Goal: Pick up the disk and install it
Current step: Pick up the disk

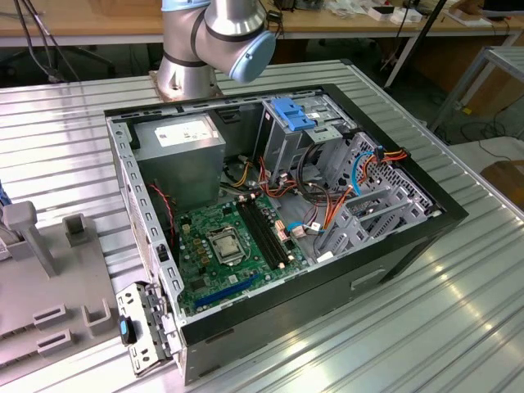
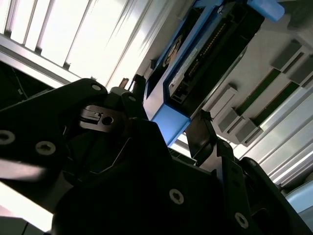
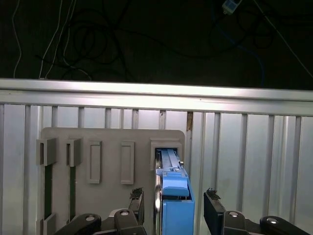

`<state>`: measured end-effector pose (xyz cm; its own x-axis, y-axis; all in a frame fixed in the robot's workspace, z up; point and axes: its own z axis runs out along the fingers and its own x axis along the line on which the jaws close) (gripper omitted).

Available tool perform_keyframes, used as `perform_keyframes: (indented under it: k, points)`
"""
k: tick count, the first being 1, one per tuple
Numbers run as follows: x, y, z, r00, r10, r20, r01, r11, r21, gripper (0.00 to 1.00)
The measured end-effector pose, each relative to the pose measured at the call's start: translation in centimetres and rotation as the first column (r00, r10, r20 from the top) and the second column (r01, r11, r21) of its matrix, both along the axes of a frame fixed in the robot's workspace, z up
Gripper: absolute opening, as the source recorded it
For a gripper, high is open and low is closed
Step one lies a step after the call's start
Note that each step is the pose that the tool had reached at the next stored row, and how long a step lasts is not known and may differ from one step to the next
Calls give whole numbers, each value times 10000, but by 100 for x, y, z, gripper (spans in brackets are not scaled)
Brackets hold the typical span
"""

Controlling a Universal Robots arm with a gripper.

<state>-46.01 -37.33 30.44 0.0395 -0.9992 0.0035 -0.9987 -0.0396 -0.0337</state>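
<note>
First wrist view: the claw (image 3: 174, 195) is seen spread wide, straddling the disk (image 3: 168, 164), which is stood on edge in a grey holder (image 3: 110, 139). It's probably stiff, hefty and shock-sensitive, so it's best gripped across its flat blue sides.

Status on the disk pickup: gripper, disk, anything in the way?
Gripper open, straddling the disk, gap on both sides. Disk on edge in its slot in the grey holder, not yet lifted. Nothing between fingers and disk.
</note>
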Motion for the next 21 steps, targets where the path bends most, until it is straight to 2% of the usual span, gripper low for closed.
perform_keyframes:
  k: [3,5,21]
  points:
    - [1,-2,1,10000,-1,-19,1,10000,10,60]
    - [4,-5,-1,10000,-10,-68,10,10000,17,60]
    - [4,-5,33,9998,-189,-71,189,9998,19,60]
